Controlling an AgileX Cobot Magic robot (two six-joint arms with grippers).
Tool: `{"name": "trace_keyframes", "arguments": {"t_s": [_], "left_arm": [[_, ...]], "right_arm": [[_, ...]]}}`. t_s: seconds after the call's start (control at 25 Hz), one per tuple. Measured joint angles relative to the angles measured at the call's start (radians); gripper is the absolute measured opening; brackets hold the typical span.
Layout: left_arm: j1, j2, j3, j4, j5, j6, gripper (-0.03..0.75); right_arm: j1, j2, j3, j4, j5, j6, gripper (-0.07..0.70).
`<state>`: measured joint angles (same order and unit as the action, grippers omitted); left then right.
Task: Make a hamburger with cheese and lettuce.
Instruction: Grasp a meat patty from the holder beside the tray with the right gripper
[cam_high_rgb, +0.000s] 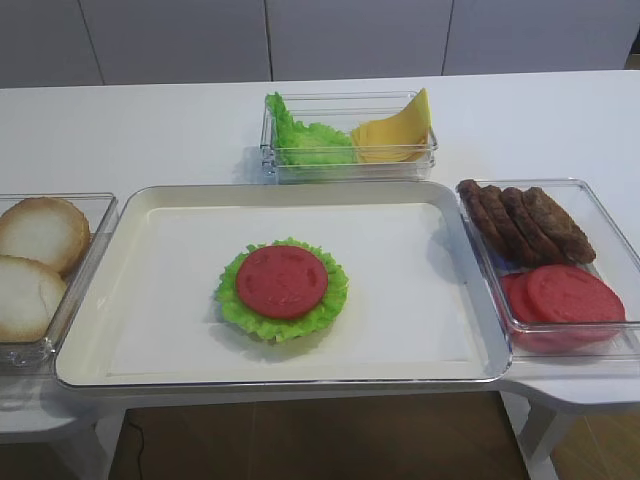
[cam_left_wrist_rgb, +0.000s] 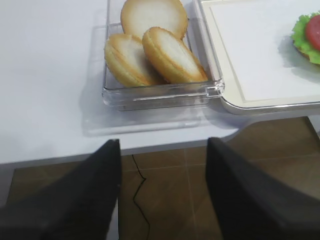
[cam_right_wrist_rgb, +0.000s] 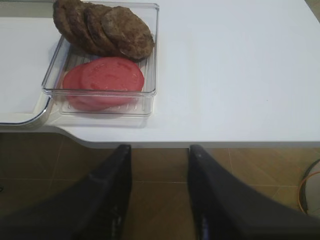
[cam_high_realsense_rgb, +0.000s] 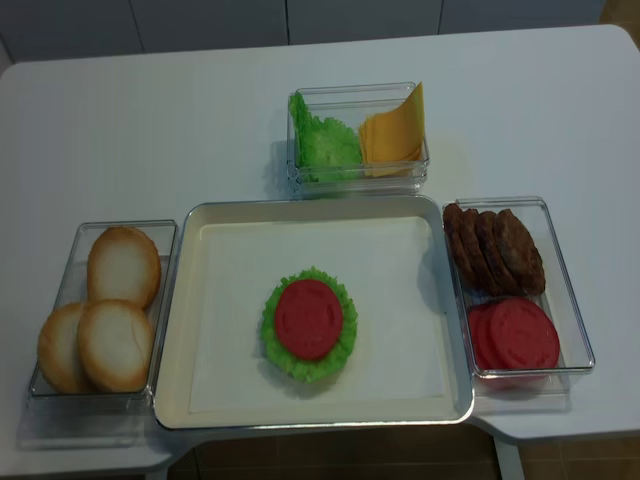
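White table (cam_high_realsense_rgb: 200, 120): clear bins (cam_high_realsense_rgb: 518, 285) flanking tray (cam_high_realsense_rgb: 200, 300).

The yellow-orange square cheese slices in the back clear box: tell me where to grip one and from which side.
Take the yellow-orange square cheese slices by the pointed corner that rises above the rim of the clear plastic box. Come from above, pinching across the thin face. That corner is the only edge standing free, since the rest lies against the wall and the frilly green lettuce leaves fill the left half.
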<state>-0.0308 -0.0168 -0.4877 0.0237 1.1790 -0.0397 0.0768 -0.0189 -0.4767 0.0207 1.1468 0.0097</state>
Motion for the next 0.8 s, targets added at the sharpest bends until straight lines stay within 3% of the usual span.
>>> {"name": "trace_keyframes", "arguments": {"t_s": [0.8], "left_arm": [[0.0,0.0,0.0,0.0,0.0,0.0,0.401]], "right_arm": [[0.0,0.0,0.0,0.001,0.0,-0.002,0.288]]}}
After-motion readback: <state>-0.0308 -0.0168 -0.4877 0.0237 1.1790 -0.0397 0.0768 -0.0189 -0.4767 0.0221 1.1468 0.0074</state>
